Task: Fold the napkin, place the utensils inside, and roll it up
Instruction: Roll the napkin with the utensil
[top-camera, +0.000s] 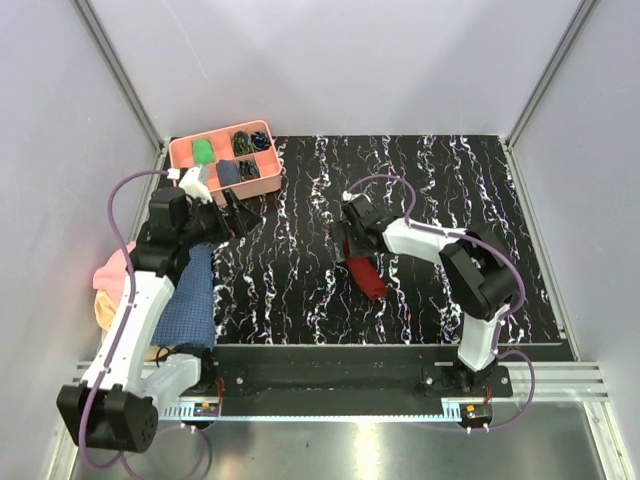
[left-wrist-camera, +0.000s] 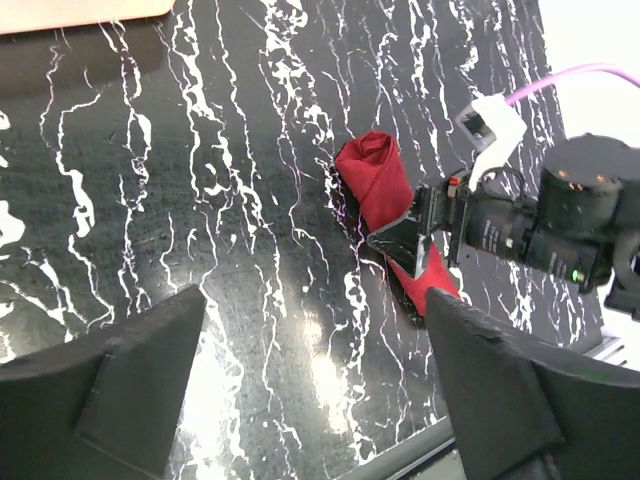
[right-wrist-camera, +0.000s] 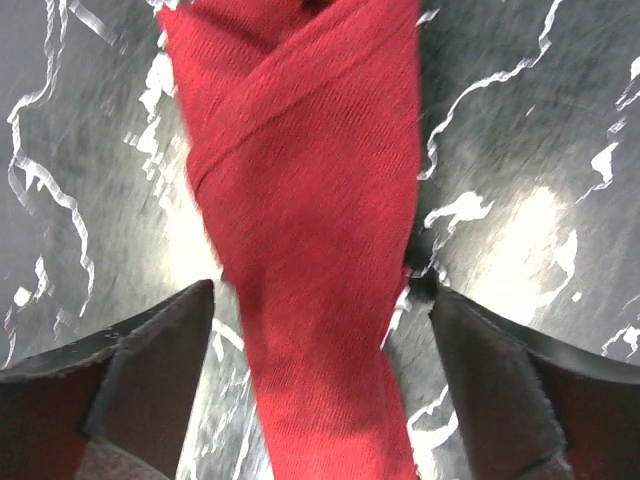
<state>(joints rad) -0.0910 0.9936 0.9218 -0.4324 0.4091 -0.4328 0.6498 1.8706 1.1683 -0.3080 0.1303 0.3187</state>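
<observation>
The dark red cloth napkin (top-camera: 368, 278), rolled into a tube, lies on the black marbled table (top-camera: 300, 190), its long axis running 11 to 5 o'clock in the top view. The right gripper (right-wrist-camera: 320, 300) straddles it, jaws wide and holding nothing, and is much the nearer. The left gripper (left-wrist-camera: 315, 300), equally wide and empty, hangs well apart at 9 o'clock.

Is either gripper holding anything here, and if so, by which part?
Nothing is held. The right gripper has its jaws open on either side of the rolled napkin, not clamping it; the left gripper is open and empty.
</observation>
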